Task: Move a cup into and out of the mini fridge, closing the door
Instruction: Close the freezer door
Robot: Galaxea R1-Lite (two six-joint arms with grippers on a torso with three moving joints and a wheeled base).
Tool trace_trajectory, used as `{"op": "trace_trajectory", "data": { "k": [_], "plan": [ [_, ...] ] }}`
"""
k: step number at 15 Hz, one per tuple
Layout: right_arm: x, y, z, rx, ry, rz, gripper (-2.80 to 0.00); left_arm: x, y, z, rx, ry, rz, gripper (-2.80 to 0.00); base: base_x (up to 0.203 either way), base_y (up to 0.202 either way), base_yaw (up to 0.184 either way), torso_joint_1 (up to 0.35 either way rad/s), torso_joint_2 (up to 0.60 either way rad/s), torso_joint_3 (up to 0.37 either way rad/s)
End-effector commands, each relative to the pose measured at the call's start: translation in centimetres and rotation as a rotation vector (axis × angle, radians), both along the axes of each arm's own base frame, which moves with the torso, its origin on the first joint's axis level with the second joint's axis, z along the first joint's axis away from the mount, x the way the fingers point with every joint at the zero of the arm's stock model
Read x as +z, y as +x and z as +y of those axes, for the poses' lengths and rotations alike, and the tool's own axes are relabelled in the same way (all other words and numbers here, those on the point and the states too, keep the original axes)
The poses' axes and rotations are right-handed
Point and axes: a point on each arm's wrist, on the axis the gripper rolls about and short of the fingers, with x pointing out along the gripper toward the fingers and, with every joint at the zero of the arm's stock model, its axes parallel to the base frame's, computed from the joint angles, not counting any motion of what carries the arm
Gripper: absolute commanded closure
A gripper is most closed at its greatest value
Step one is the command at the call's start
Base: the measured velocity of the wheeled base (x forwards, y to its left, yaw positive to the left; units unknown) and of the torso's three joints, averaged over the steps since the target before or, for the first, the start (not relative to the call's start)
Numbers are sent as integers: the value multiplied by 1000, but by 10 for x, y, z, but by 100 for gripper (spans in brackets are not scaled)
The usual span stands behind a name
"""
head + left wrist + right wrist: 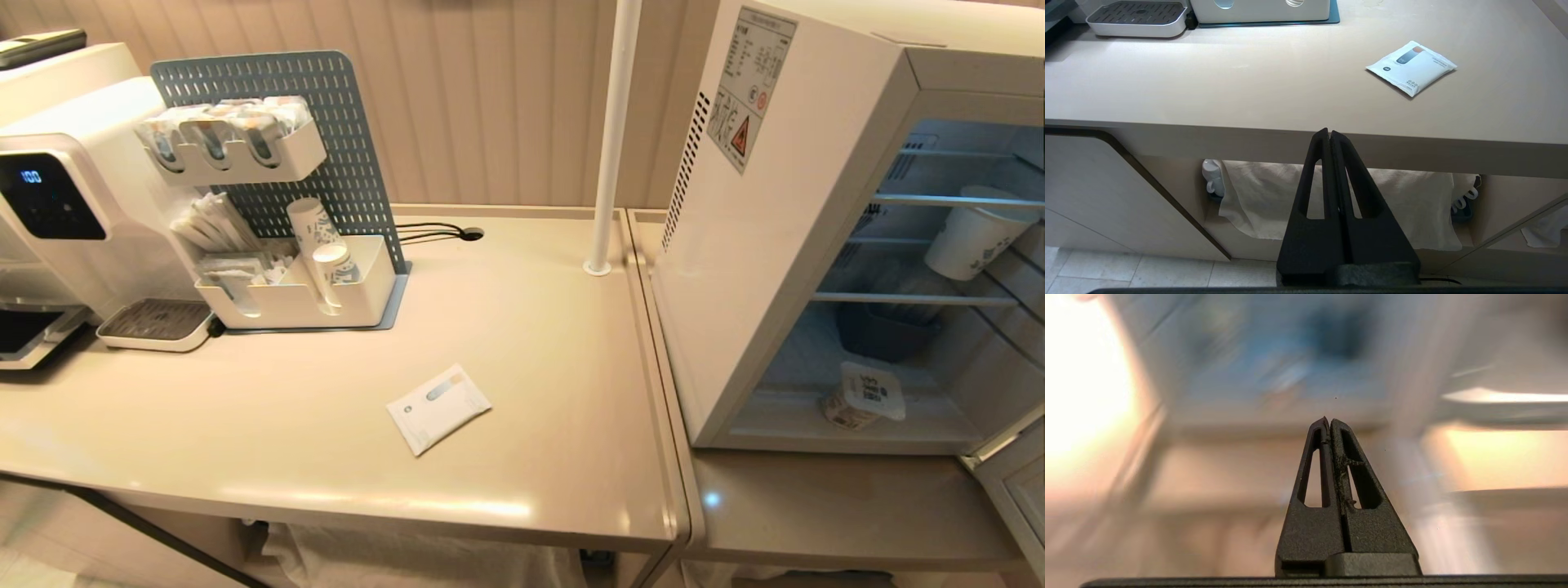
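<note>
Reaching in for the cup (867, 397) should come next: it stands upright on the fridge (784, 229) floor at about four o'clock in the head view, and the door (1012, 482) hangs open at the right edge. Both the left gripper (1329, 132), below the counter (1249, 90) edge, and the right gripper (1329, 420) are closed and empty. Spread the right fingers before entering, come in low under the wire shelf (906, 300), and close across the tub's sides.

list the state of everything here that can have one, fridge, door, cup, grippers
white boxy mini fridge: open, interior in view
grey-blue framed door: swung open, only its edge shows at the lower right
small white foil-lidded cup: on the fridge floor, upright
tall white paper cup: standing on a wire shelf
flat white sachet: lying on the counter
left gripper: shut, empty, below the counter edge
right gripper: shut, empty
</note>
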Motion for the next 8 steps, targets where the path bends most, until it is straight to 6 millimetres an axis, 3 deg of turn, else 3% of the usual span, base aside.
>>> {"op": "trace_trajectory", "data": {
  "k": [1,8],
  "plan": [
    [-18,3,3,110,0,42,0,0,0,0,0,1,-1,0,0,0,0,0,0,0],
    [-17,3,3,113,2,43,0,0,0,0,0,1,-1,0,0,0,0,0,0,0]
  ]
}}
